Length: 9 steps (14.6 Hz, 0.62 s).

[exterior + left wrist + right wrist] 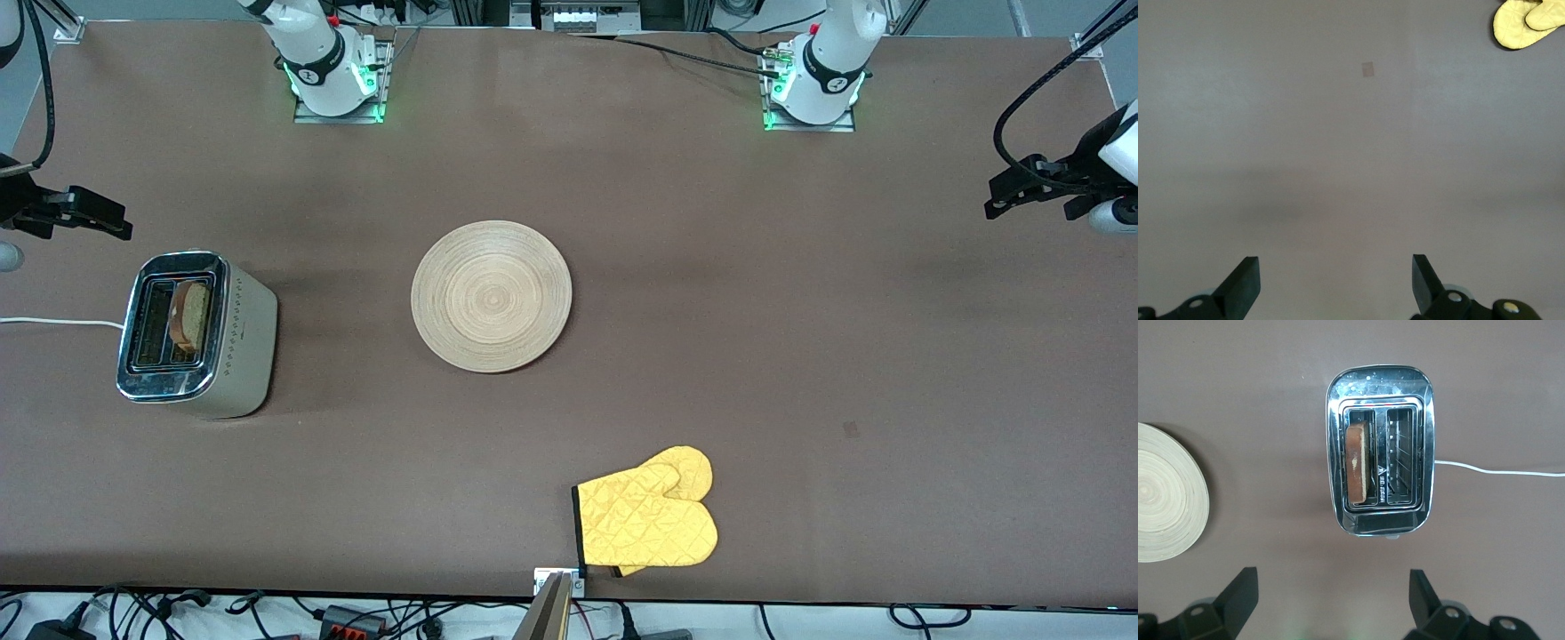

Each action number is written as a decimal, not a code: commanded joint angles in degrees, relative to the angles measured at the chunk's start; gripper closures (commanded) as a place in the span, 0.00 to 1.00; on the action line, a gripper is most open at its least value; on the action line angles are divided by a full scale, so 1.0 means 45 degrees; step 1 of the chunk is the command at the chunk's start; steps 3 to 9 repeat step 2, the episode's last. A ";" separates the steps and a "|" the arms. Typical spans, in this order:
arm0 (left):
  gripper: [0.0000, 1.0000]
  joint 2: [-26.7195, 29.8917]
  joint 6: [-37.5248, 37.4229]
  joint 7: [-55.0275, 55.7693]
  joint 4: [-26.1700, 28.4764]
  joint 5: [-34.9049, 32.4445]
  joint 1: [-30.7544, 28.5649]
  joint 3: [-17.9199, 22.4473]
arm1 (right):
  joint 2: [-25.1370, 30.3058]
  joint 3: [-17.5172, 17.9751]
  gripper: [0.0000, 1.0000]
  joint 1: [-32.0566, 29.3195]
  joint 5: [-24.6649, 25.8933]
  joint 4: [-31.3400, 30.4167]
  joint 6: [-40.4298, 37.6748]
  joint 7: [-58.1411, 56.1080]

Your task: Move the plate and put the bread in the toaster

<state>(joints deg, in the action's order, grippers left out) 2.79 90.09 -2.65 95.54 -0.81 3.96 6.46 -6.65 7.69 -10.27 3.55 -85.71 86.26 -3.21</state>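
The toaster (197, 333) stands toward the right arm's end of the table, with its white cord (53, 322) trailing off the table's end. The bread (189, 313) stands in the toaster slot that is closer to the plate. The plate (491, 295) lies flat and bare at the table's middle. My right gripper (117, 224) is open and empty, raised over the table's end beside the toaster; its wrist view looks down on the toaster (1379, 450), the bread (1360, 463) and the plate's edge (1168, 493). My left gripper (997, 201) is open and empty, raised over the left arm's end of the table.
A yellow oven mitt (653, 520) lies near the table's front edge, nearer to the front camera than the plate; it also shows in the left wrist view (1528, 23). A small dark mark (851, 430) is on the brown tabletop.
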 commanded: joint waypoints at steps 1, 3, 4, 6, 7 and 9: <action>0.00 -0.0150 -0.0235 0.0042 -0.0352 -0.0034 -0.0041 -0.0029 | -0.0085 0.0049 0.00 0.0018 0.0090 0.0219 -0.0029 0.0205; 0.00 -0.0150 -0.0235 0.0042 -0.0352 -0.0034 -0.0041 -0.0029 | -0.0085 0.0049 0.00 0.0018 0.0090 0.0219 -0.0048 0.0205; 0.00 -0.0150 -0.0235 0.0042 -0.0352 -0.0034 -0.0041 -0.0029 | -0.0085 0.0049 0.00 0.0018 0.0090 0.0219 -0.0048 0.0205; 0.00 -0.0150 -0.0235 0.0042 -0.0352 -0.0034 -0.0041 -0.0029 | -0.0085 0.0049 0.00 0.0018 0.0090 0.0219 -0.0048 0.0205; 0.00 -0.0150 -0.0235 0.0042 -0.0352 -0.0034 -0.0041 -0.0029 | -0.0085 0.0049 0.00 0.0018 0.0090 0.0219 -0.0048 0.0205; 0.00 -0.0150 -0.0235 0.0042 -0.0352 -0.0034 -0.0041 -0.0029 | -0.0085 0.0049 0.00 0.0018 0.0090 0.0219 -0.0048 0.0205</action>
